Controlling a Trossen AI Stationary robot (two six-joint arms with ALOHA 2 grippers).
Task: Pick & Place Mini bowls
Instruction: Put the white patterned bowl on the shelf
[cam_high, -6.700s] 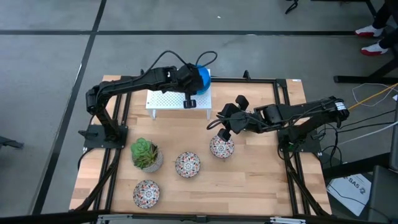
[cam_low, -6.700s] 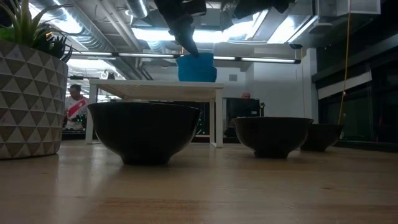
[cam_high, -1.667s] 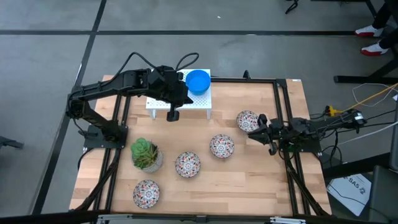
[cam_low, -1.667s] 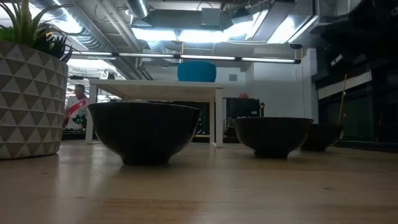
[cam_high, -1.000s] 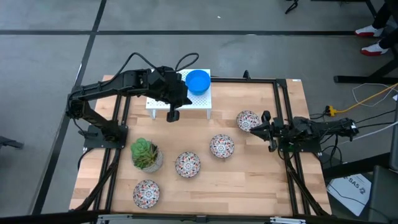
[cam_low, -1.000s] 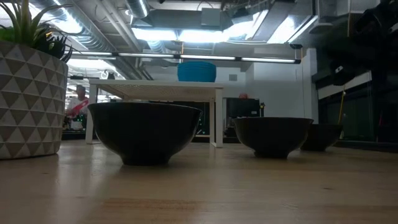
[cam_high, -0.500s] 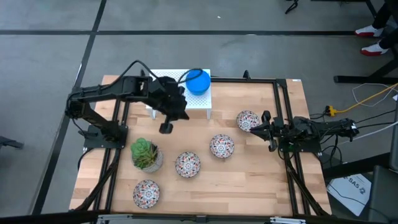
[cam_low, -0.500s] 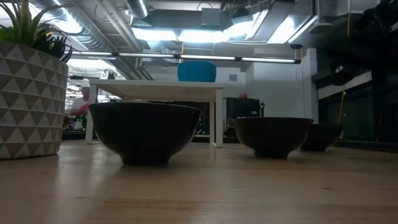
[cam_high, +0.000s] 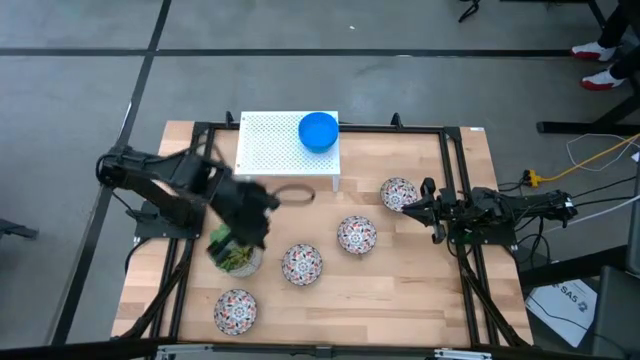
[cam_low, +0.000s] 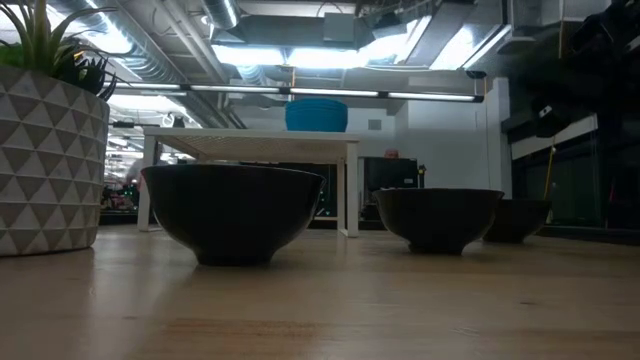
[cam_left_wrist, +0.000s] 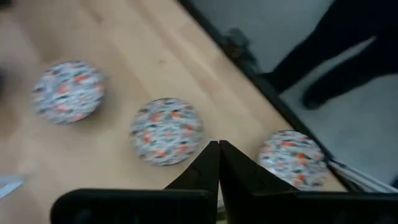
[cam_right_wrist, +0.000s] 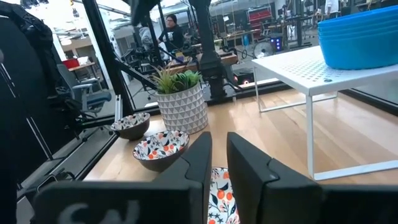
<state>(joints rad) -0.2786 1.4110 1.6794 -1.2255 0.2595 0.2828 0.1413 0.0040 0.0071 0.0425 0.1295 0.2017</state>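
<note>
Blue bowl (cam_high: 319, 131): on the white stand (cam_high: 272, 152).
Left gripper (cam_high: 222, 245): closed, empty, over the plant (cam_high: 238, 259).
Right gripper (cam_high: 425, 211): fingers slightly apart, empty, beside a speckled bowl (cam_high: 397, 194).

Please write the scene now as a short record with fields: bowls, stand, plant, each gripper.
blue bowl: on the white stand
patterned bowls: four, on the table
plant: on the table, partly under the left arm
left gripper: shut, empty, above the plant
right gripper: beside the rightmost patterned bowl, holding nothing
</note>
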